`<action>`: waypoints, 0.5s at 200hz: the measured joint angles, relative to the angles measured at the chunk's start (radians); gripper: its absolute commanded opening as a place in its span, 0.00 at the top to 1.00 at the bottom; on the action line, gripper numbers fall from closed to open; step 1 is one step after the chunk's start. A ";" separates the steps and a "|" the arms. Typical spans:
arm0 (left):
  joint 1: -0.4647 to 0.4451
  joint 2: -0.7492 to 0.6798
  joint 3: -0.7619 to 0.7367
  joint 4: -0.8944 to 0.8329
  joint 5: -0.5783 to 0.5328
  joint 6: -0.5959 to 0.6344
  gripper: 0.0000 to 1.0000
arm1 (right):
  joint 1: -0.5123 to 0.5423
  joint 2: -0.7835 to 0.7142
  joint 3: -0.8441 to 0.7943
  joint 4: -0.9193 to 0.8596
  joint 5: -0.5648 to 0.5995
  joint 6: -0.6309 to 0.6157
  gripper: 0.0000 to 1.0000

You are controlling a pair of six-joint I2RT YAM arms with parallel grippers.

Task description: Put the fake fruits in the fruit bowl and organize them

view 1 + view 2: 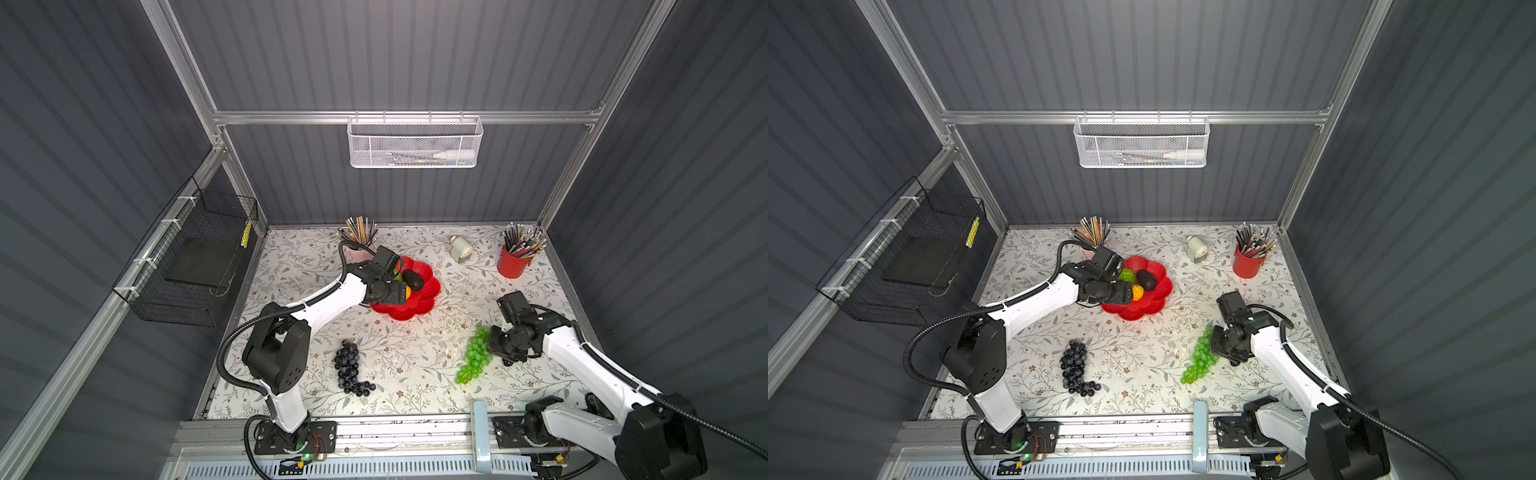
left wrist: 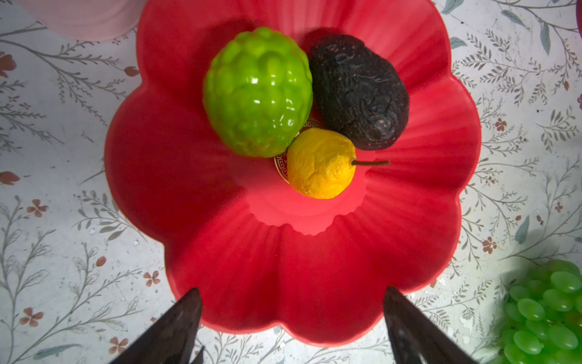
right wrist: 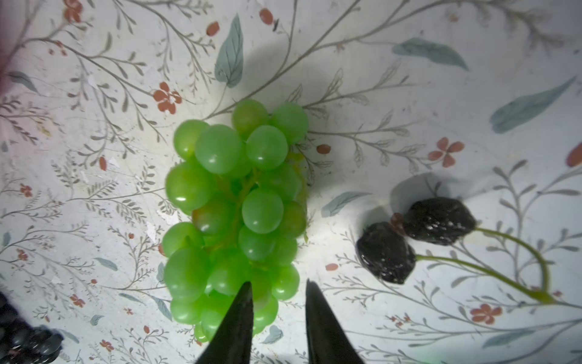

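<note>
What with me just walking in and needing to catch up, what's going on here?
The left end effector, jaws wide open and empty, hovers over the glossy red flower-shaped plastic bowl, which holds a ridged bright green ball, a black bumpy oval and a small yellow fruit. The right end effector, jaws narrowly apart, is at one end of the green grape bunch on the floral table; whether it grips is unclear. The dark purple grape bunch lies on the table too, untouched.

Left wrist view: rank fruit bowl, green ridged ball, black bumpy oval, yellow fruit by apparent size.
1. fruit bowl, by far the largest
2. green ridged ball
3. black bumpy oval, nearly the ball's size, so their order is unsure
4. yellow fruit, smallest
</note>
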 measured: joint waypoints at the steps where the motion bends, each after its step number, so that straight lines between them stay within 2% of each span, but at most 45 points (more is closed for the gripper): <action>1: 0.000 0.000 0.000 0.000 0.000 0.000 0.10 | 0.003 -0.001 -0.001 0.000 0.004 0.005 0.68; 33: 0.000 0.000 -0.016 0.004 -0.001 0.000 0.10 | 0.029 -0.070 -0.018 -0.002 0.048 0.031 0.64; 63: 0.000 0.000 -0.021 0.005 -0.001 0.000 0.10 | 0.024 0.026 -0.018 0.021 0.069 0.023 0.65; 100: 0.000 0.000 -0.021 0.005 -0.002 0.000 0.10 | -0.006 0.071 -0.016 0.073 0.071 0.002 0.69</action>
